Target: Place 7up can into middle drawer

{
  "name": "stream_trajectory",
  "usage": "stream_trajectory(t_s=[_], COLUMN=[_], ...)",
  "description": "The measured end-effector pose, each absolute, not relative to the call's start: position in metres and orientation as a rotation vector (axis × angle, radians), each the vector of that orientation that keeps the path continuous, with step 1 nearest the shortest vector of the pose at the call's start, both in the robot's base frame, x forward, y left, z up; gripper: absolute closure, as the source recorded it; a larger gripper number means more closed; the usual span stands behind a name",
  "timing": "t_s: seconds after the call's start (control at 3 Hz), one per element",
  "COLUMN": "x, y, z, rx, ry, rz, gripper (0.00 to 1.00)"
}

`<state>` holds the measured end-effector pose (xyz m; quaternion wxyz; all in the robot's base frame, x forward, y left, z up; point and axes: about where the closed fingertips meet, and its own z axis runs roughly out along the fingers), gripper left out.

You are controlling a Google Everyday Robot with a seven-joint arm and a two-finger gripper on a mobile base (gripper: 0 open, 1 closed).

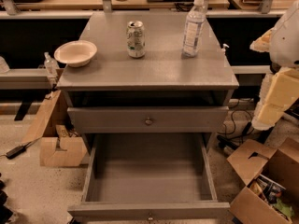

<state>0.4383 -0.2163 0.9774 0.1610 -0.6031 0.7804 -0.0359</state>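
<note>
Standing upright, the can [136, 39] waits on the desk [154, 71] between bowl [75, 53] and bottle [193, 29], above the open drawer [149, 174]. The claw [262, 40] hangs well right, wide open; reaching across may topple the bottle.

The 7up can [136, 39] stands upright on the desk [154, 71], left of centre toward the back, silver-white with green markings and a pull-tab top. The middle drawer [149, 183] is pulled fully open below, its plain grey inside bare, its small round knob at the front edge. The pincer [262, 40] hangs at the right edge, well apart from the can.
</note>
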Motion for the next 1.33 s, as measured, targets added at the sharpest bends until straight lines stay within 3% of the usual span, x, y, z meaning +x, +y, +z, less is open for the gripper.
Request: stream_trajectory(t_s=[0.67, 1.33], x=[0.443, 0.509], y=[-0.215, -0.193], z=[0.979, 0.960], rx=[-1.709, -1.507], ry=[2.206, 2.002], rz=[-0.108, 0.081], gripper=[0.00, 0.00])
